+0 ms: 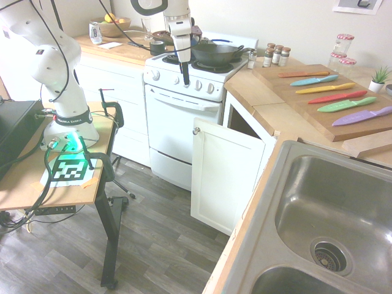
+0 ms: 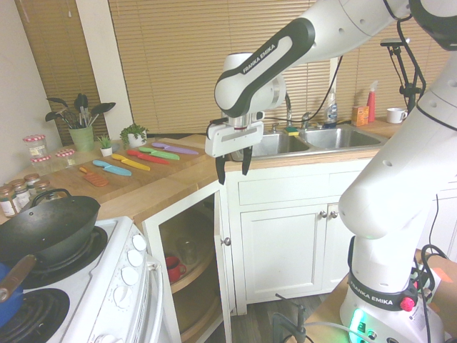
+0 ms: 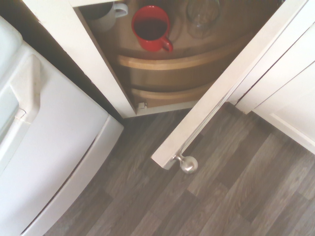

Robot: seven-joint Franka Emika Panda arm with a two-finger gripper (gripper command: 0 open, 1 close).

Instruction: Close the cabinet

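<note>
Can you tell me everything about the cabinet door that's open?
The cabinet door is a tall, plain white rectangle with a slightly raised border. A small, round, silvery metal-looking knob sits near its top corner. It stands upright, swung out over the floor between the oven and the sink. The robot's hand is above it, not touching.

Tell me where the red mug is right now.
In the second exterior view, the red mug sits inside the open corner cabinet, on the upper visible shelf, just right of the stove.
</note>
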